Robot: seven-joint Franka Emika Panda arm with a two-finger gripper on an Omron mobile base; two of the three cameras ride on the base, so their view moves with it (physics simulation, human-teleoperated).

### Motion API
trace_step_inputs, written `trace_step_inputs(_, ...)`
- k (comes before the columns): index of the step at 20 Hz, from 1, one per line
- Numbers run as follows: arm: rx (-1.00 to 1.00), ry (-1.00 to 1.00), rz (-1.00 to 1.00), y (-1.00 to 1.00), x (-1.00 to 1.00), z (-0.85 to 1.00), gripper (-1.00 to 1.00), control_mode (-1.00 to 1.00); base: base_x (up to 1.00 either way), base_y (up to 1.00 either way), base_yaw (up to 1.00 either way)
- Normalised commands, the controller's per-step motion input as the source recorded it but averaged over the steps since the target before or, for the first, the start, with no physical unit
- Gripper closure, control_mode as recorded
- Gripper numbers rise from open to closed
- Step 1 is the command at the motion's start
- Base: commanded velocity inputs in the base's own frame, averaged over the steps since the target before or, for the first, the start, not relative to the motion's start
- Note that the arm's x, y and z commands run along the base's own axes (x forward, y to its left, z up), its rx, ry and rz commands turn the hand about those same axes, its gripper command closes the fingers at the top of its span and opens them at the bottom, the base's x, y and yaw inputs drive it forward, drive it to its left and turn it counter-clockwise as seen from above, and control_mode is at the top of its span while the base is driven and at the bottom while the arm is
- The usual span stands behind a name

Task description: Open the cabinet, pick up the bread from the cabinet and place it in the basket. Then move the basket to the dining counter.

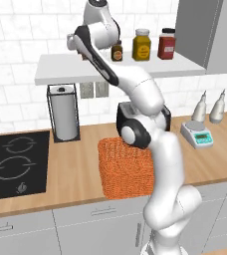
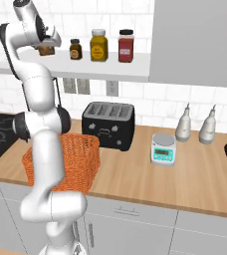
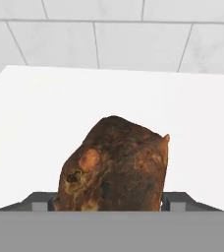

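Gripper (image 2: 47, 49) up at white shelf (image 2: 85, 67), jaws astride bread (image 3: 113, 165), one dark finger each side; whether pads touch yet, cannot tell. Step in hand: grasping bread. Next likely: firm squeeze, lift clear, carry down to basket (image 1: 125, 169) on worktop below. Bread lies on shelf, long axis roughly towards the wall.

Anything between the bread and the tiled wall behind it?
Nothing: hand view shows bare white shelf between the dark brown rounded bread and the tiled wall.
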Motion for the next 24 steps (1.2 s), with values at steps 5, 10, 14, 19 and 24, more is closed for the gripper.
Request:
trace_step_inputs(5,0.16,-0.14,0.0,-0.39,-1.0,-0.12,1.0,-1.0,0.0,0.0,0.0)
trace_step_inputs(10,0.21,-0.49,0.01,-0.27,-1.0,-0.76,1.0,-1.0,0.0,0.0,0.0)
trace_step_inputs(14,0.28,-0.62,0.03,-0.11,-1.0,-1.0,1.0,-1.0,0.0,0.0,0.0)
trace_step_inputs(19,0.28,-0.27,0.0,-0.36,-1.0,-0.26,1.0,-1.0,0.0,0.0,0.0)
trace_step_inputs(24,0.08,-0.03,0.0,-0.59,-1.0,-0.4,1.0,-1.0,0.0,0.0,0.0)
